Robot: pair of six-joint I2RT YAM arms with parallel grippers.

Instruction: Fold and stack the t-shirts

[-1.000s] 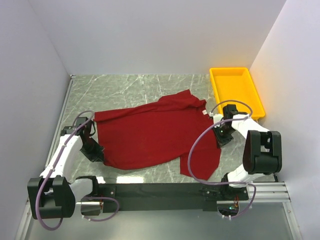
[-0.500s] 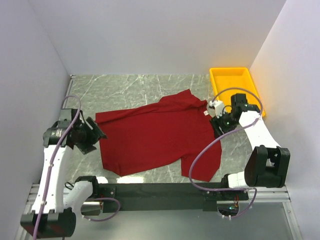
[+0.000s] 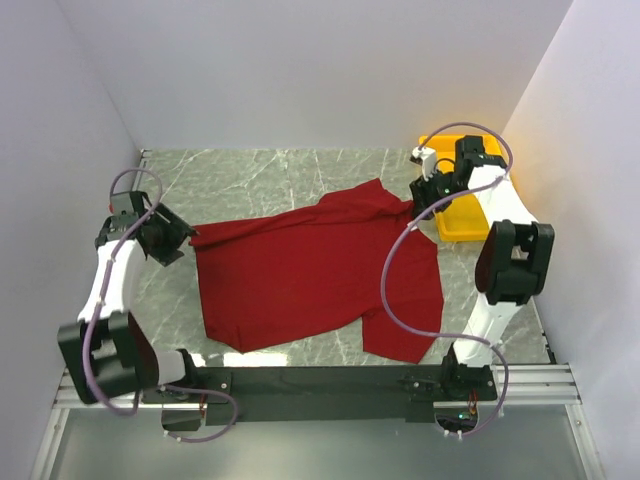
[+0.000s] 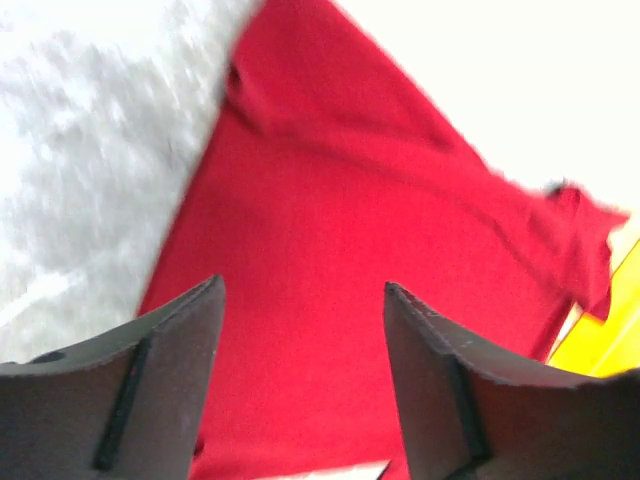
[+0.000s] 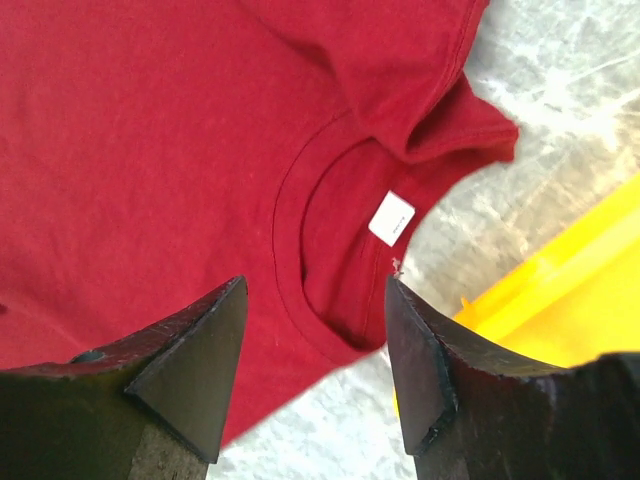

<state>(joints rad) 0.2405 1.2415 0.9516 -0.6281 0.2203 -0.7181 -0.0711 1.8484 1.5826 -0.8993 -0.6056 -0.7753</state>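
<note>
Dark red t-shirt: spread flat, rumpled, centre of frame on marble table. Left fingers: parted, empty, at the shirt's left edge. Right fingers: parted, empty, above collar; yellow tray beside.

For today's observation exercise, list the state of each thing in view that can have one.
t-shirt: unfolded, spread out, ungripped.
left gripper: open, empty, at the t-shirt's edge.
right gripper: open, empty, near the t-shirt.
yellow tray: upright, partly hidden.
</note>
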